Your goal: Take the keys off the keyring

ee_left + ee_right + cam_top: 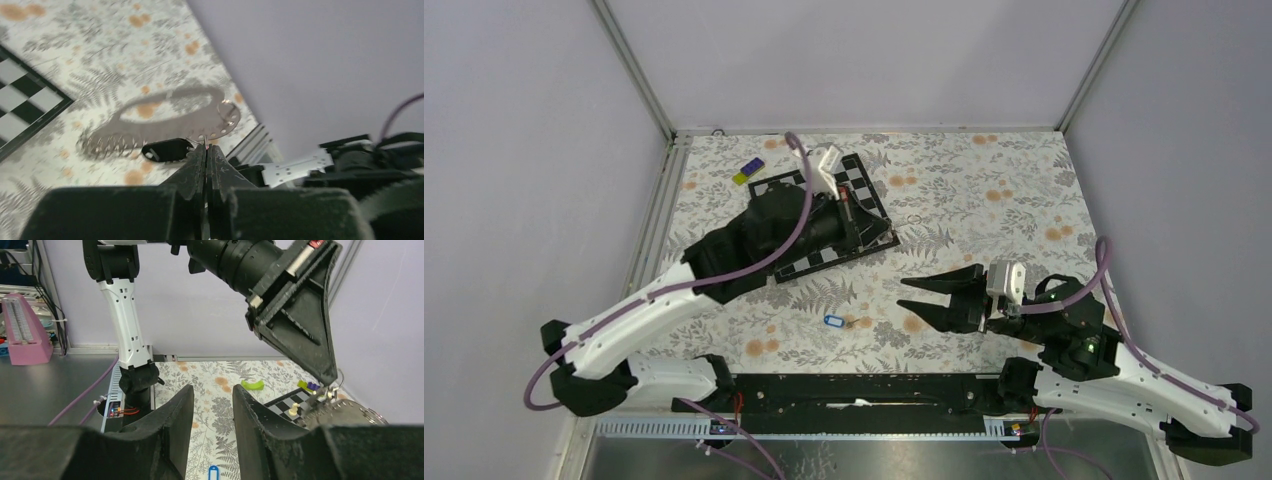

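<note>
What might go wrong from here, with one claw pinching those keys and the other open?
The left gripper is shut on just a thin bit of the keys, at its very tip; the bunch might slip out. The right gripper is open and apart from them; reaching in, it may miss such small things or knock the other gripper. The blue tag lies loose on the table far below it, out of the way.

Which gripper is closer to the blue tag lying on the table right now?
Right. The right gripper, fingers open, points about level, high above the blue tag; the left gripper is farther off, raised by the chessboard corner.
</note>
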Controlling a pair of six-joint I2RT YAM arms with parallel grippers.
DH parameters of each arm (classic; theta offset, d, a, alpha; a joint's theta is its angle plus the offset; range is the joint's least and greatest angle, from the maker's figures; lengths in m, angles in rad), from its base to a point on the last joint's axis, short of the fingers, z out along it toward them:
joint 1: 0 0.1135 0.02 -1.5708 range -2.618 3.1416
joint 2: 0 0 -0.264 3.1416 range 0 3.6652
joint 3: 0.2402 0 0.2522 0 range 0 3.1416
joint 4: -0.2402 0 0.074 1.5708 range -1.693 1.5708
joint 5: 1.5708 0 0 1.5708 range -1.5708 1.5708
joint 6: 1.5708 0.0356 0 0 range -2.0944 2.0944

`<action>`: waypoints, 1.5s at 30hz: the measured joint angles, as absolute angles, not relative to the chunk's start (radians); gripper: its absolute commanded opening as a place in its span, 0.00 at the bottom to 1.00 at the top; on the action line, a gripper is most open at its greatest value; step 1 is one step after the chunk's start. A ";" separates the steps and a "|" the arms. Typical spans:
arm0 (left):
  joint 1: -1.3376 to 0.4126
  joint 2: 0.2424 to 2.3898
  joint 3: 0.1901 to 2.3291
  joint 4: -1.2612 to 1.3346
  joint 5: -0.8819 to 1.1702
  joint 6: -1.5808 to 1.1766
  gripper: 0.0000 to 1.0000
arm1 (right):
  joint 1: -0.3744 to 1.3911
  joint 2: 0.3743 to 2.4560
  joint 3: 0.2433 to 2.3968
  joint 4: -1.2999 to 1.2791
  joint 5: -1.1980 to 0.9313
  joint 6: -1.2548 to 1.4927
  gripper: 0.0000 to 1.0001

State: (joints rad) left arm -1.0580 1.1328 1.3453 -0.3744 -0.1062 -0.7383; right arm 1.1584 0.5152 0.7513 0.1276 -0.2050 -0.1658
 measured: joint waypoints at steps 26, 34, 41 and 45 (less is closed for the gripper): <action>-0.826 1.269 0.937 -0.225 0.550 -1.013 0.00 | 1.158 0.368 0.748 0.027 0.015 -0.123 0.39; -0.826 1.299 0.808 0.238 0.547 -1.215 0.00 | 1.158 0.361 0.748 0.026 0.041 -0.123 0.38; -0.825 1.451 0.793 0.532 0.520 -1.488 0.00 | 1.158 0.331 0.748 0.016 0.072 -0.123 0.37; -0.825 1.480 0.827 0.480 0.488 -1.515 0.00 | 1.158 0.332 0.748 -0.027 0.096 -0.123 0.33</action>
State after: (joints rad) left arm -0.8253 1.4796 0.8268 0.4797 0.4877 -1.5154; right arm 1.1584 0.3317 0.7483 -0.0269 0.0956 -0.1234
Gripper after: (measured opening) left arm 0.013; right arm 0.360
